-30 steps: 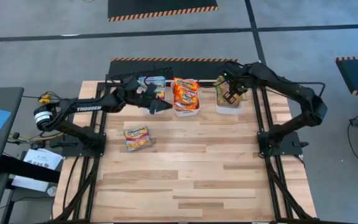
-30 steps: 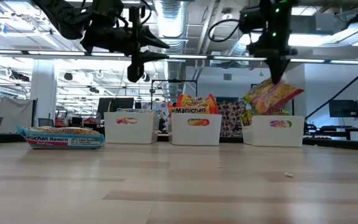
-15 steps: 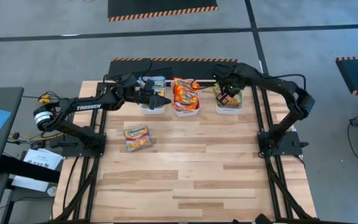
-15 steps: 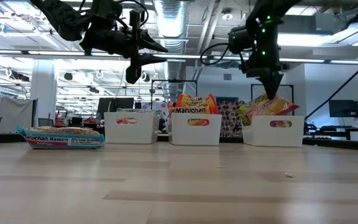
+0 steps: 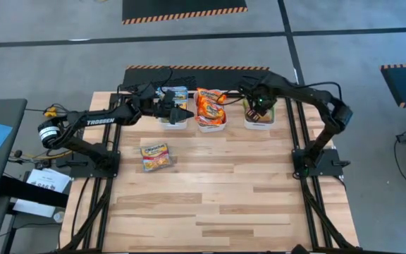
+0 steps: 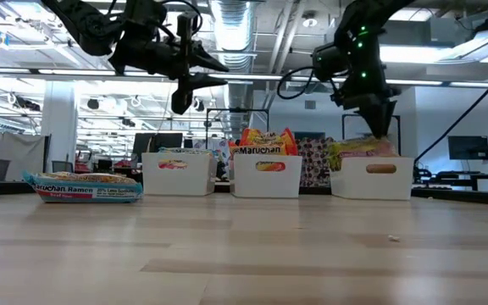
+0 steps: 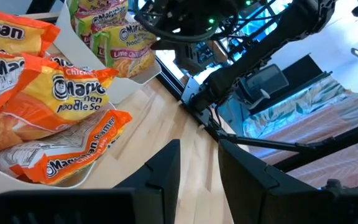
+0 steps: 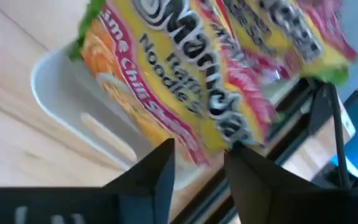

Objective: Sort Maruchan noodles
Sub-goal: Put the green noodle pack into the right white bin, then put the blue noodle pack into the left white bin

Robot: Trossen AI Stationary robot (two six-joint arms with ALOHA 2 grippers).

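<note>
Both arms are matte black, built of slim tubular links joined by rounded joint housings. The left arm (image 5: 104, 120) carries white "TROSSEN" lettering along its forearm, a silver-ringed round joint near its base, and yellow and orange wires beside that. The right arm (image 5: 316, 99) shows a small green light near its wrist. Thin black cables loop along both. Each gripper's fingers (image 7: 160, 180) are flat dark blades.

In the right wrist view the green-pink packet (image 8: 210, 81) is blurred and cut off by the frame, its print only partly legible. In the high view the right gripper (image 5: 258, 106) covers most of the right bin (image 5: 259, 124), hiding its contents.
</note>
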